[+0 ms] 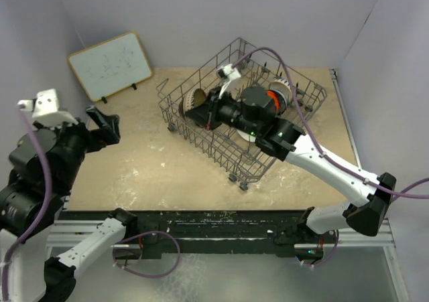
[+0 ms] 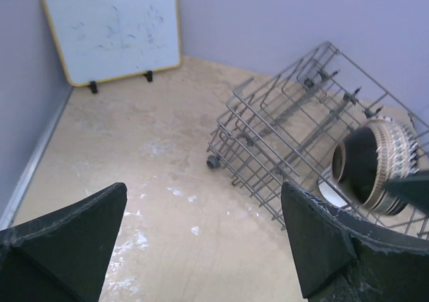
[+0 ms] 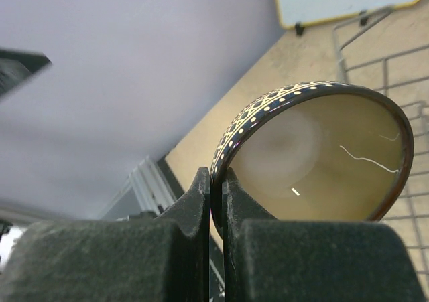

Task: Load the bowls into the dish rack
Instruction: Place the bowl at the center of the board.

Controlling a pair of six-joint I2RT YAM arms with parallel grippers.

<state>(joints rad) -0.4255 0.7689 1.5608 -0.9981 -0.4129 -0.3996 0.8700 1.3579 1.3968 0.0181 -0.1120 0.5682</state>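
Beige desk (image 1: 147, 161) under lavender walls carries the rack (image 1: 224, 148) near its far side. My right tool (image 3: 216, 181) is pressed closed on the rim of the brown bowl (image 3: 315, 155), cream inside, holding it on edge at the rack's end nearest the whiteboard (image 1: 110, 64). My left tool (image 2: 204, 195) is spread wide, holds nothing, and is well apart from the rack.

The left arm (image 1: 40, 158) and right arm (image 1: 335, 168) pair white moulded link shells with round black joint housings. A purple cable (image 1: 295, 94) runs along each. A small green light (image 1: 253, 135) glows on the right wrist. The left gripper (image 2: 204, 201) has matte black wedge fingers (image 2: 67, 248), frayed at the edges.
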